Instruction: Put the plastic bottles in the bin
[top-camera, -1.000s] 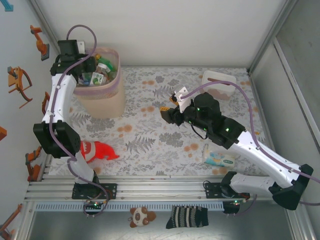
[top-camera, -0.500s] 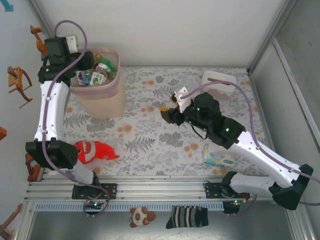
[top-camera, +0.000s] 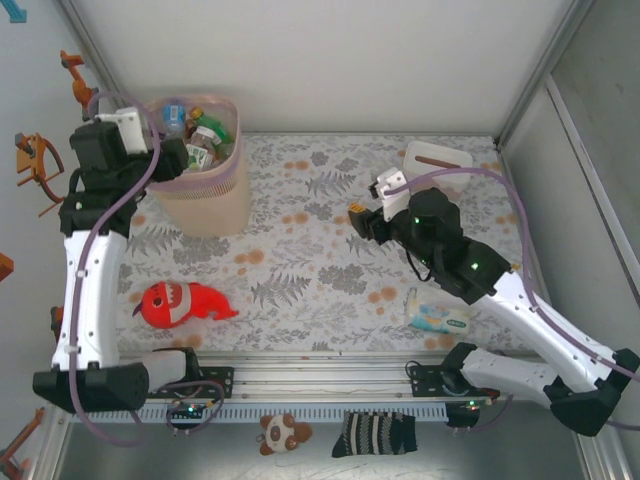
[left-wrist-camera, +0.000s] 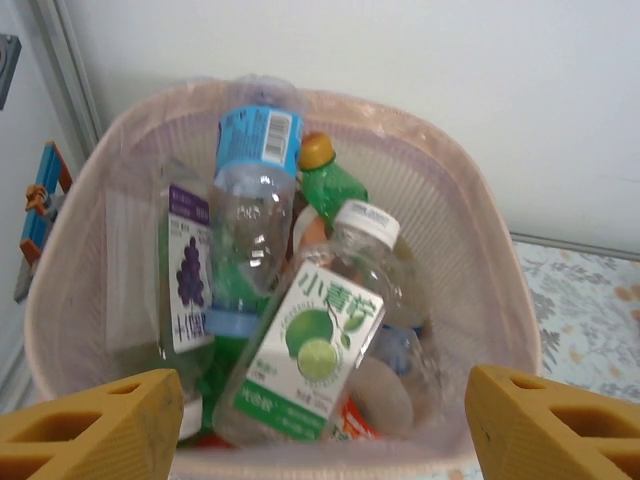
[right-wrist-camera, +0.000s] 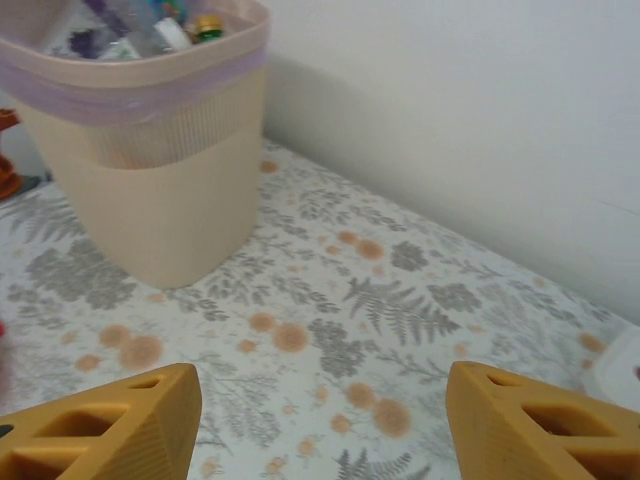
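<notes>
Floral-print table (top-camera: 330, 250), far-left corner: plastic bottles (left-wrist-camera: 300, 340) lie heaped inside the bin (top-camera: 205, 205). Left fingers (left-wrist-camera: 90, 425) hang apart and empty at its near-left rim, drawing back; right fingers (right-wrist-camera: 110, 420), also apart, hold nothing.

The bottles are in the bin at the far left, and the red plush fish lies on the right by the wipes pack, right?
Not quite: the top external view shows the red plush fish on the left, in front of the bin, far from the wipes pack. The bottles are in the bin.
</notes>
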